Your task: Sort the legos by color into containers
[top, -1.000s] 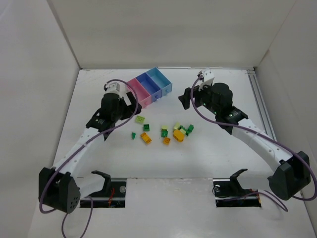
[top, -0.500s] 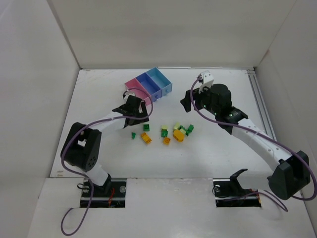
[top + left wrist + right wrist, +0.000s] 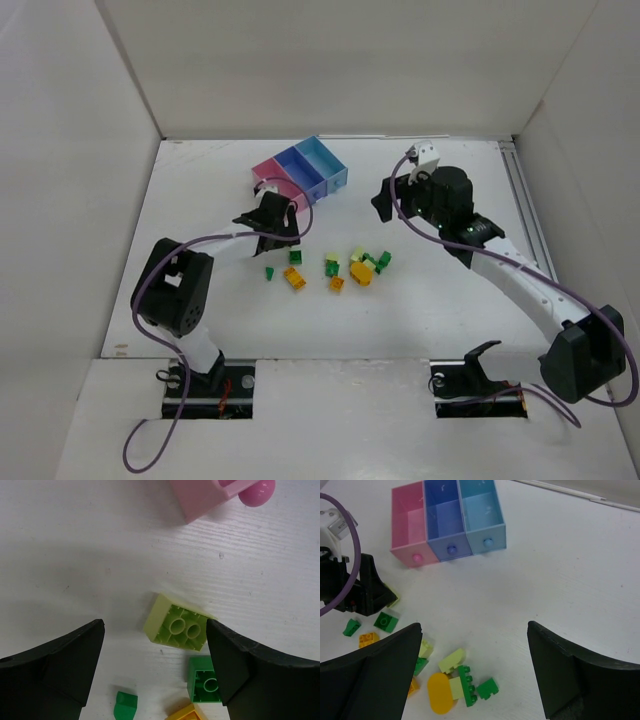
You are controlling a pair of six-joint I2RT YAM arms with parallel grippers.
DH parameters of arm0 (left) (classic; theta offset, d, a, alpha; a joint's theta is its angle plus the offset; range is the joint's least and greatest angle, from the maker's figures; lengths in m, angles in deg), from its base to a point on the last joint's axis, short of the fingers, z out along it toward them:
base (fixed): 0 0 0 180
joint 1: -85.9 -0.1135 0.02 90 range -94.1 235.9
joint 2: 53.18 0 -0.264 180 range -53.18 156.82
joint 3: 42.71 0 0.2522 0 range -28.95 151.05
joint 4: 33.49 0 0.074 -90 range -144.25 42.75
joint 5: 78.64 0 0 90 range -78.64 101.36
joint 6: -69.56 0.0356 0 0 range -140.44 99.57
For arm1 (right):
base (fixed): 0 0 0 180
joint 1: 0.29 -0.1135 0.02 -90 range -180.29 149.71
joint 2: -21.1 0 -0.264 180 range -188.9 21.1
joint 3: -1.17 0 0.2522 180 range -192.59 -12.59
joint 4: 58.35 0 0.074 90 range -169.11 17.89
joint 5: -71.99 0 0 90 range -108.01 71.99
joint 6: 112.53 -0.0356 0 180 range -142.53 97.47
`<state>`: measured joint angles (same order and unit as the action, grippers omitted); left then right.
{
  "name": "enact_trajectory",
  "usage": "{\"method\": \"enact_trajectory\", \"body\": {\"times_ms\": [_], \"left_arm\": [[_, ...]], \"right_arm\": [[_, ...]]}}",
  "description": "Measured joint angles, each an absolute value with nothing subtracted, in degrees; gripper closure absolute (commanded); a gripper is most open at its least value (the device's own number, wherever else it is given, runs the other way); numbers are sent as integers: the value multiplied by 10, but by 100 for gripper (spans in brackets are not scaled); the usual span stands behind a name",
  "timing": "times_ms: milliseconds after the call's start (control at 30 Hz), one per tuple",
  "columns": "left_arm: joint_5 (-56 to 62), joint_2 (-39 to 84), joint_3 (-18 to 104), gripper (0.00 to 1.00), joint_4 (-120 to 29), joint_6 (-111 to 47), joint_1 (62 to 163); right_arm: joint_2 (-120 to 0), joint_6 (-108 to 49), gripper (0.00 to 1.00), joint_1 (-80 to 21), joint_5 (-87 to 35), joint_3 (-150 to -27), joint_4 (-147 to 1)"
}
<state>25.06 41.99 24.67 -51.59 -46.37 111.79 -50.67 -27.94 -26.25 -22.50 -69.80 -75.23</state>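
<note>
My left gripper [image 3: 154,630] straddles the pale brick [image 3: 177,627], jaws apart, to pinch it; the right gripper [image 3: 474,627] hovers, jaws likewise spread.

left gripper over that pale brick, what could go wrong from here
The pale brick lies upside down, skewed and off-centre between the fingers of the left gripper, so closing may spin it out. The dark green brick sits close beside it by one finger and could get nudged or pinched too.

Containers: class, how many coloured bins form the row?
3, in the right wrist view: pink bin left, purple-blue bin middle, light blue bin right; none hidden.
</note>
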Motion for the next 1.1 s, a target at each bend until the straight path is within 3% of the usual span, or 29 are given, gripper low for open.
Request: {"method": "enact_trajectory", "body": {"times_ms": [133, 333, 433, 500, 633, 700, 833, 1033, 1100], "left_arm": [[249, 428, 247, 21, -515, -458, 1125], [246, 438, 247, 37, -511, -454, 1132], [247, 442, 248, 52, -509, -451, 1135], [246, 442, 248, 53, -508, -449, 1139], [242, 442, 248, 68, -506, -449, 1144], [239, 442, 248, 80, -505, -451, 1144], [234, 439, 252, 92, -510, -451, 1144], [227, 355, 252, 92, -543, -451, 1144], [227, 301, 253, 88, -539, -449, 1144]], "right_arm": [[-507, -280, 8, -258, -225, -698, -752], [-506, -280, 8, -254, -225, -697, -753], [-505, -280, 8, -254, -224, -694, -752], [-504, -280, 8, -254, -224, -689, -754], [-504, -280, 8, -254, -223, -687, -757], [-501, -279, 8, -254, -223, -687, -757], [-497, -280, 8, -254, -223, -687, -757], [-482, -279, 8, -254, -222, -687, -760], [-475, -280, 8, -254, -221, -687, -760]]}}
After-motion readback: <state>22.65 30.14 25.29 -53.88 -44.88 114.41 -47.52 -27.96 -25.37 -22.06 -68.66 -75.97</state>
